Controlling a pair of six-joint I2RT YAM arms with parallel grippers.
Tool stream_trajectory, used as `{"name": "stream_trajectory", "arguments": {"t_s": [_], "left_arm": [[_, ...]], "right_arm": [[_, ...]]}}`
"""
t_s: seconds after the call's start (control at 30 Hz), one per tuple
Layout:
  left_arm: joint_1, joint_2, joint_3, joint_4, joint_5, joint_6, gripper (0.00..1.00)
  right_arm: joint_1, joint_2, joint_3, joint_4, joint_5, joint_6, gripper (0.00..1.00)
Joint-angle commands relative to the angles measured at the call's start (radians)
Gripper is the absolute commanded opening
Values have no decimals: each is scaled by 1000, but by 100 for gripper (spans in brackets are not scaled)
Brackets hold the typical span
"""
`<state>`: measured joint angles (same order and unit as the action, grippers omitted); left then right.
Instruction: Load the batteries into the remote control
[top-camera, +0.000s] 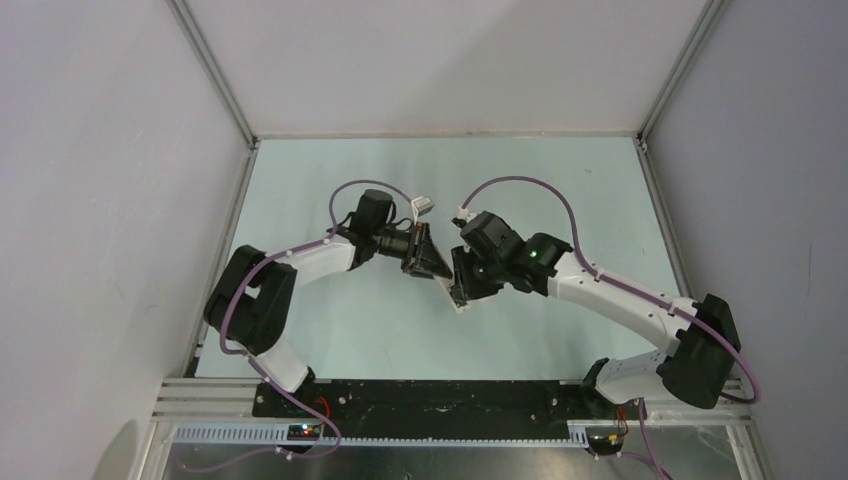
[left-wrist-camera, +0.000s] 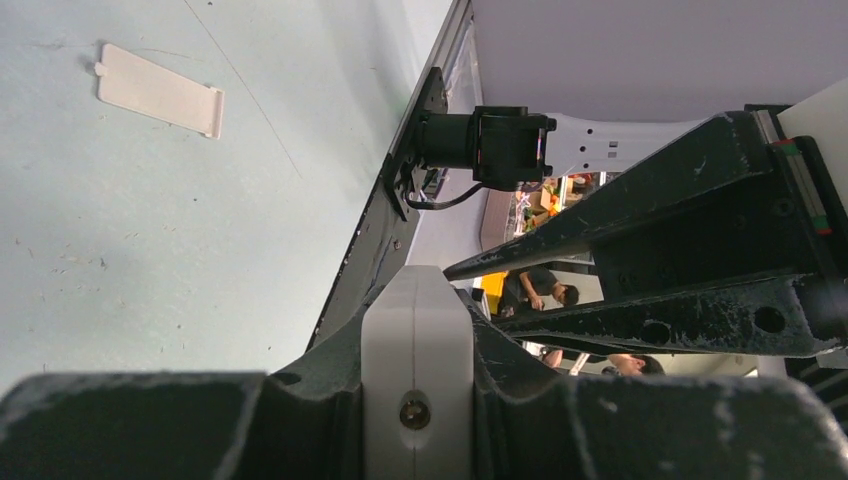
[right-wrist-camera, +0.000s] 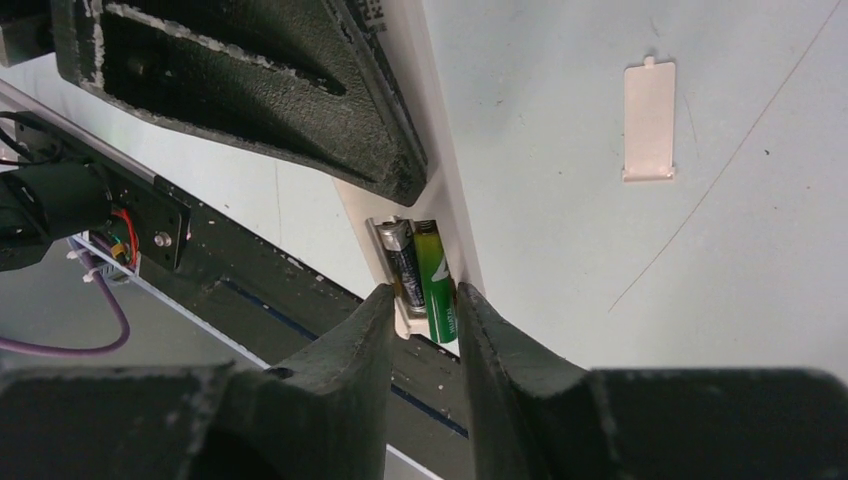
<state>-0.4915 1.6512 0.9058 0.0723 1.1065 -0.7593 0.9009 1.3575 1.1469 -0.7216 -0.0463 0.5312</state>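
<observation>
light: even, bright — soft shadows; glare: none; focus: near wrist-view foreground blurred

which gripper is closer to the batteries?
Right. The right gripper is open at the end where the batteries sit, its fingers flanking them. The left gripper holds the remote control further along, away from them.

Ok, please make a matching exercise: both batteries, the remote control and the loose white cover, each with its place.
1 black battery
2 green battery
3 white cover
4 remote control

a flat on the table, alone
b in the bay, nearer the cover
c end gripped by the left hand
d in the bay, farther from the cover

Pairs: 1-d, 2-b, 3-a, 4-c
</observation>
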Motion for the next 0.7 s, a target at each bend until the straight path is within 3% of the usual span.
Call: {"name": "stream_trajectory", "arguments": {"t_s": [0.0,0.27,0.67], "left_arm": [[-7,5,42,24,56,-25,0],[-7,5,45,26,51,-29,0],[-6,14,53,25,7,-57,0]], "right_arm": [[-11,-28,43,-15,46,-2,34],[-11,-88,40,-41,70,2,37],[10,-193,-69,-14,76,141,27]]}}
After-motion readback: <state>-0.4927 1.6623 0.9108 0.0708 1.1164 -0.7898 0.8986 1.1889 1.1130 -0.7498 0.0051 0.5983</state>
